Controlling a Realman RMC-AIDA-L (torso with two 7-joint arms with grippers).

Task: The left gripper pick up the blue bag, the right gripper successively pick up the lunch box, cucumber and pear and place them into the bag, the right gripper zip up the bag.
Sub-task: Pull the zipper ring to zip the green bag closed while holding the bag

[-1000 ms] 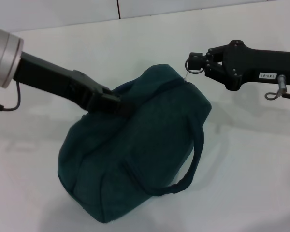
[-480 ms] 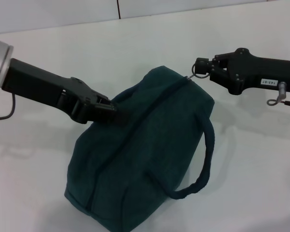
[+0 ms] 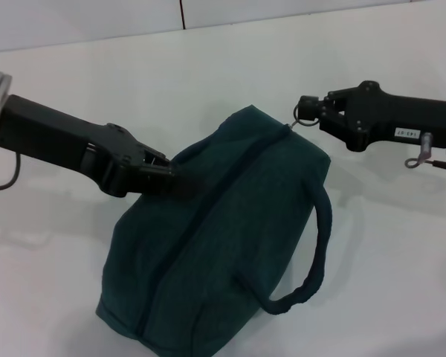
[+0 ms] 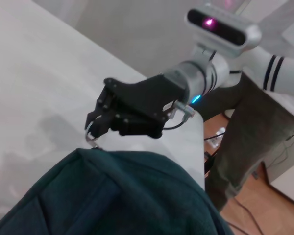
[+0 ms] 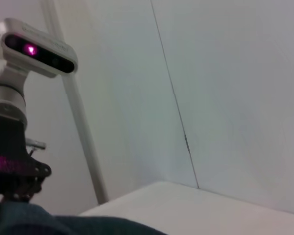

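A: Which step is this, do you reckon?

B: The last one, by my reading. The blue bag [image 3: 215, 238] sits on the white table [image 3: 372, 282], and its zipper line looks drawn right across the top to the far end.

A: And the hands?

B: The left hand [image 3: 167, 177] is clamped on the bag's upper edge near one loop handle, steadying it. The right hand [image 3: 306, 110] is at the bag's far top corner, fingers pinched shut on the metal ring pull [image 3: 305, 111], which joins the bag by a thin link.

A: Does the left wrist view agree?

B: It does. From there the right hand [image 4: 94, 128] shows just above the bag's corner [image 4: 108, 196], the ring [image 4: 90, 134] caught at its fingertips.

A: Lunch box, cucumber, pear?

B: None in sight on the table. I'd judge them inside the bag (nothing here can confirm that, since the fabric hides everything).

A: So what does the next move call for?

B: If the slider is truly at its stop, the right fingers need only spread to free the ring, then draw back without snagging it. The left should keep hold until the pull is dropped, or the bag may tip.
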